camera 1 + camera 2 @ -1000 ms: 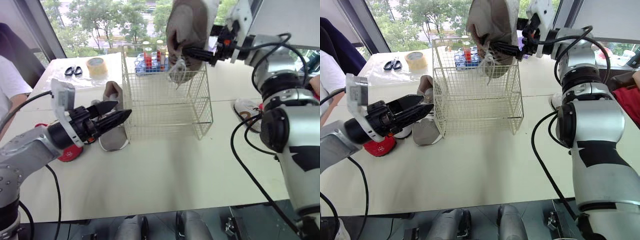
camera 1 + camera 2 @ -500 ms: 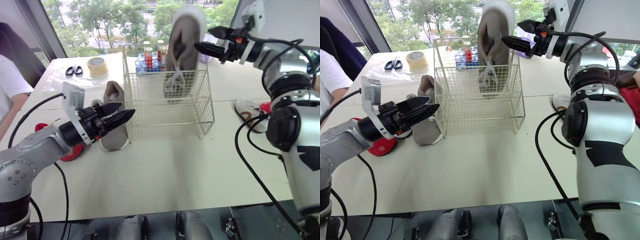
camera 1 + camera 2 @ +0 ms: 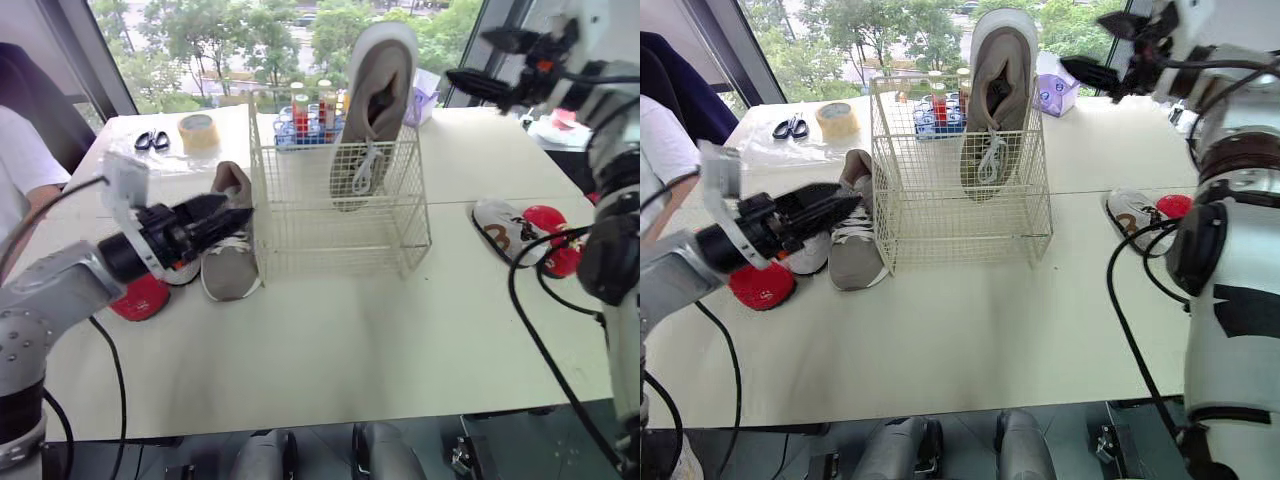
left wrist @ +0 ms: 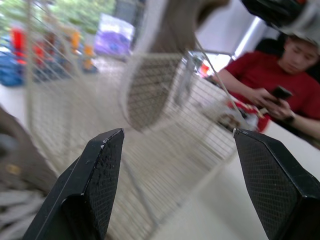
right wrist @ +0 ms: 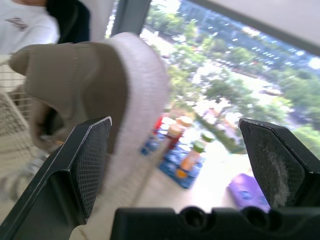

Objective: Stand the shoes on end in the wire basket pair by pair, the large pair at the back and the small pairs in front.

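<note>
A large grey shoe (image 3: 372, 110) stands on end inside the wire basket (image 3: 330, 225), at its back right, with its heel well above the rim. Its mate (image 3: 229, 260) lies flat on the table just left of the basket. My left gripper (image 3: 225, 215) hovers open over that lying shoe, pointing at the basket (image 4: 165, 100). My right gripper (image 3: 470, 57) is open, high and to the right of the basket, apart from the standing shoe (image 5: 100, 85). Small shoes lie on both sides: a red one (image 3: 140, 297) and a white one (image 3: 180, 270) on the left, a white one (image 3: 505, 228) and a red one (image 3: 555, 235) on the right.
Behind the basket stand a crate of bottles (image 3: 305, 115) and a purple box (image 3: 422, 88). A tape roll (image 3: 197, 131) and scissors (image 3: 150, 141) lie at the back left. A person in white (image 3: 20, 170) sits at the left and a person in red (image 4: 270, 75) at the right.
My right gripper let go of the large grey shoe, which dropped upright into the basket, and then drew back to the right. My left gripper stayed open beside the lying shoe.
</note>
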